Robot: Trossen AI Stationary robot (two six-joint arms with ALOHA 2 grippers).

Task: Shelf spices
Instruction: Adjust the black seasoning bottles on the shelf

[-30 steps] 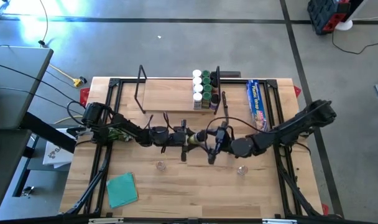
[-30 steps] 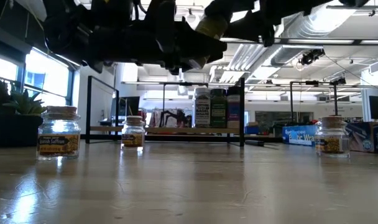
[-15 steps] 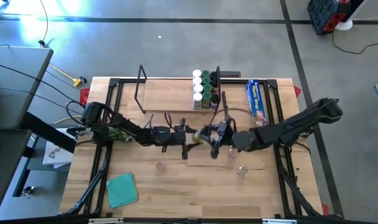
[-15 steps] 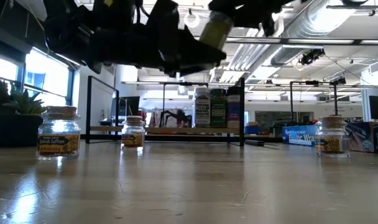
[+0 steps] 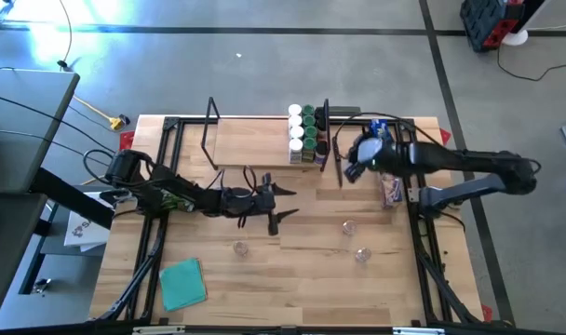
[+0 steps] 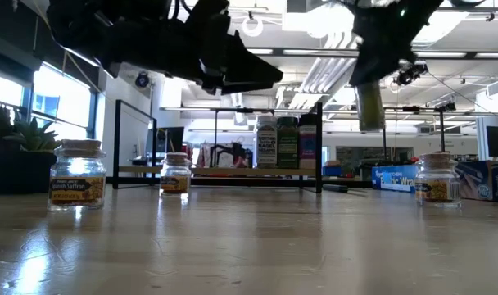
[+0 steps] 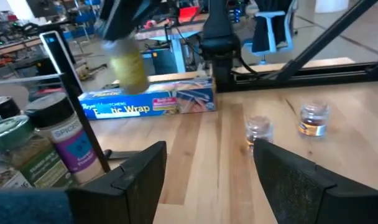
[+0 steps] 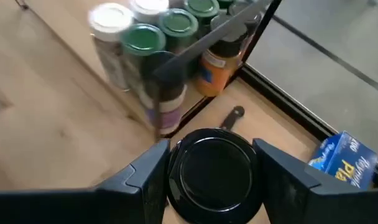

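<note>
My right gripper (image 8: 214,163) is shut on a spice jar with a black lid (image 6: 368,106), held in the air near the shelf's right wire frame (image 5: 326,121). The shelf (image 5: 255,144) is a light board at the table's far side. Several green- and white-lidded spices (image 5: 304,133) stand on its right end. Three small jars stand loose on the table (image 5: 239,247) (image 5: 348,226) (image 5: 361,253). My left gripper (image 5: 279,206) is open above the table's middle, with nothing between its fingers (image 7: 130,180). My right gripper pinches the jar just below its black lid (image 8: 214,177) between its two fingers (image 8: 145,177), one on each side. The fingers come from above, slanting down. The jar hangs upright below them (image 6: 368,111), lifted clear of table and shelf.
A long blue wrap box (image 5: 385,154) lies right of the shelf, under my right arm. A teal cloth (image 5: 182,282) lies at the near left. Black frame rails (image 5: 167,186) run along the table's left and right sides.
A second ago both grippers met at the jar over the table's middle. My left gripper has let go and opened. My right gripper has carried the jar toward the table's right and far edges and tipped downward, so the jar has turned from tilted to upright.
</note>
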